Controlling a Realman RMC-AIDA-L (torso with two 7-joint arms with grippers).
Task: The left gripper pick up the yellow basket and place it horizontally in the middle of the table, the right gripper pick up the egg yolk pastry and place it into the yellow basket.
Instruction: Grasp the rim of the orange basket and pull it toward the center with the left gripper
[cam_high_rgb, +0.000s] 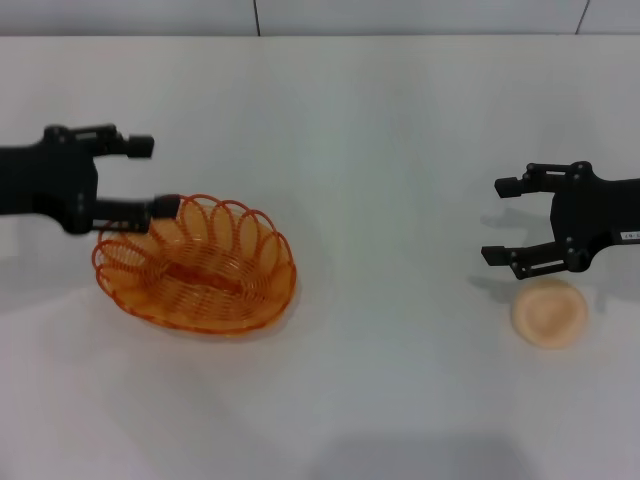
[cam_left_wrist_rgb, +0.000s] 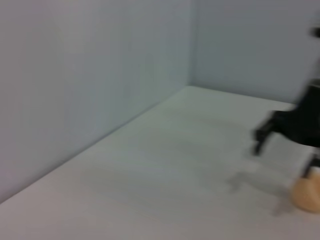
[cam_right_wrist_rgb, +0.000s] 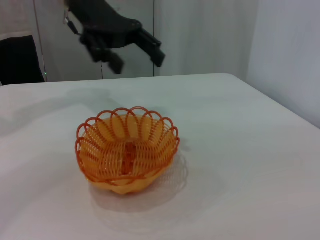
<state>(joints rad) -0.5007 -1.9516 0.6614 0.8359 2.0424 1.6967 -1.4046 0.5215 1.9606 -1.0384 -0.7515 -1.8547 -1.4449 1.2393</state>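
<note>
The yellow basket (cam_high_rgb: 195, 265) rests upright on the white table (cam_high_rgb: 380, 140), left of centre. My left gripper (cam_high_rgb: 155, 177) is open and empty at the basket's far-left rim. In the right wrist view it (cam_right_wrist_rgb: 136, 50) hangs above and behind the basket (cam_right_wrist_rgb: 127, 152), apart from it. The egg yolk pastry (cam_high_rgb: 548, 312) lies on the table at the right. My right gripper (cam_high_rgb: 495, 220) is open and empty, just beyond the pastry and not touching it. The left wrist view shows the right gripper (cam_left_wrist_rgb: 280, 127) blurred, with the pastry (cam_left_wrist_rgb: 307, 192) beside it.
A grey wall (cam_high_rgb: 400, 15) runs along the table's far edge. A dark chair or panel (cam_right_wrist_rgb: 20, 60) stands beyond the table in the right wrist view. White tabletop lies between the basket and the pastry.
</note>
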